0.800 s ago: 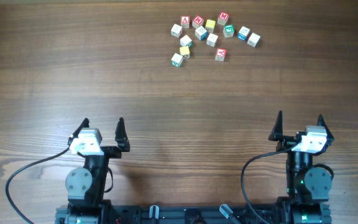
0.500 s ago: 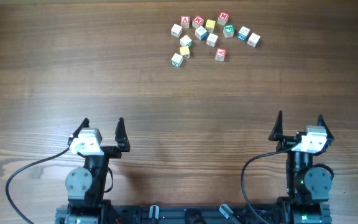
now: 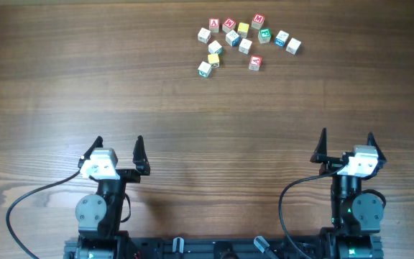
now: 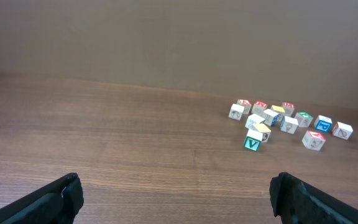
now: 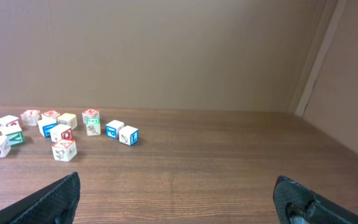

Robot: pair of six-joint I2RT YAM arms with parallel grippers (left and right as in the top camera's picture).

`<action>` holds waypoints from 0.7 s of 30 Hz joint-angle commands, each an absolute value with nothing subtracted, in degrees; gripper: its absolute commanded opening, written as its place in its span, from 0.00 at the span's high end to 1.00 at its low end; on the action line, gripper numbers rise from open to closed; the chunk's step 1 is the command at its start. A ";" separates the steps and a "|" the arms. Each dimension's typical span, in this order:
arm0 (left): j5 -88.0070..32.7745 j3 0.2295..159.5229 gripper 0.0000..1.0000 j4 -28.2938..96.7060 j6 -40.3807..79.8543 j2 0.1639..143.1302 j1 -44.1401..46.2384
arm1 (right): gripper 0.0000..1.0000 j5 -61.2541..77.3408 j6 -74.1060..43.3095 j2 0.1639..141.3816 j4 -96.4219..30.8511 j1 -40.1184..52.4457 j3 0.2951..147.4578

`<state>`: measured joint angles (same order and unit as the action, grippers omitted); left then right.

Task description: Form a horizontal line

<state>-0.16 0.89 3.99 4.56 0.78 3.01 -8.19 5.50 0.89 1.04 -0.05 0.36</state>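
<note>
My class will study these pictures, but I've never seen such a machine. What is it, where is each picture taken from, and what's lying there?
It is a robot with two arms at a wooden table. One picture looks straight down: the left hand and right hand sit near the bottom, both open and empty. The other two come from cameras on each wrist; the dark shapes in their lower corners are that hand's fingers. Small letter cubes lie scattered in a cluster at the far side.

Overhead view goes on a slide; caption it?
Left gripper and right gripper open, far from scattered letter cubes on the table.
</note>
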 commanded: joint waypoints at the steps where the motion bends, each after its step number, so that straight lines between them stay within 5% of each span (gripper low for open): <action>1: -1.72 0.32 0.00 4.08 3.42 0.38 3.09 | 0.00 -8.95 6.02 0.43 1.19 -0.36 0.30; 15: -8.03 2.33 0.00 4.75 6.48 1.06 3.11 | 0.00 -8.95 6.02 0.43 1.19 -0.36 0.30; 21: -12.03 16.25 0.00 8.51 6.50 14.87 3.11 | 0.00 -8.93 6.00 0.43 1.19 -0.36 0.30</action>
<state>-8.32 8.84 7.64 5.89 8.21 3.01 -8.21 5.50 0.89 1.02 -0.05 0.36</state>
